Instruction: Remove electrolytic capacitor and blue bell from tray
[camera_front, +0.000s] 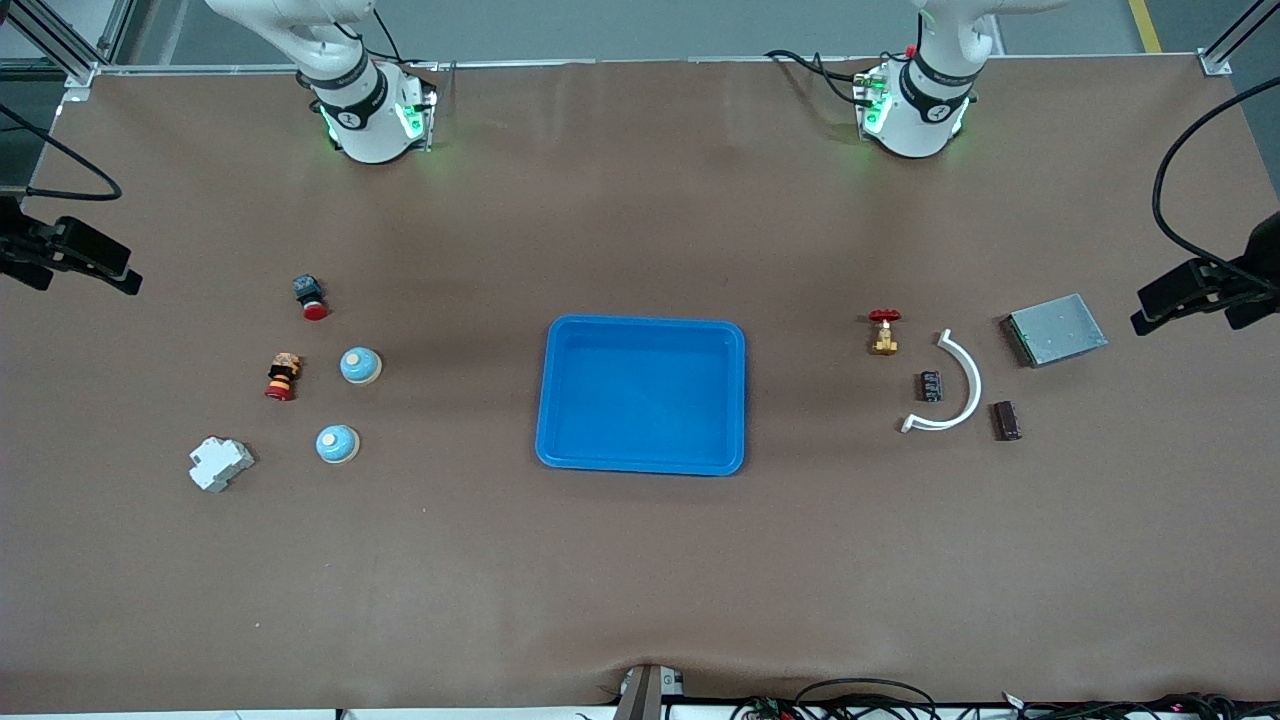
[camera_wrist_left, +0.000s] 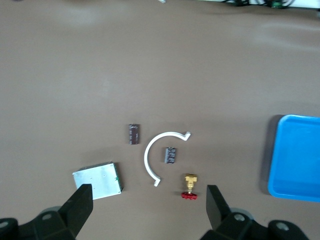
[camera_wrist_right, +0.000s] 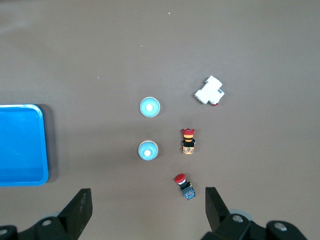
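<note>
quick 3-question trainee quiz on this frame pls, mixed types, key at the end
1. True or false: the blue tray holds a bell.
2. How many blue bells lie toward the right arm's end of the table?
3. The white curved piece bends around which part? A) brass valve B) small black capacitor C) metal box

Key: 1 false, nothing lies in it. 2 two. 3 B.

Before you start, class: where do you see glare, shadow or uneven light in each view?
Front view: the tray casts a soft shadow toward the right arm's end; green lamps glow at both arm bases. Left wrist view: pale glare patches on the table. Right wrist view: even light, dark shadow beside the tray's rim.
</note>
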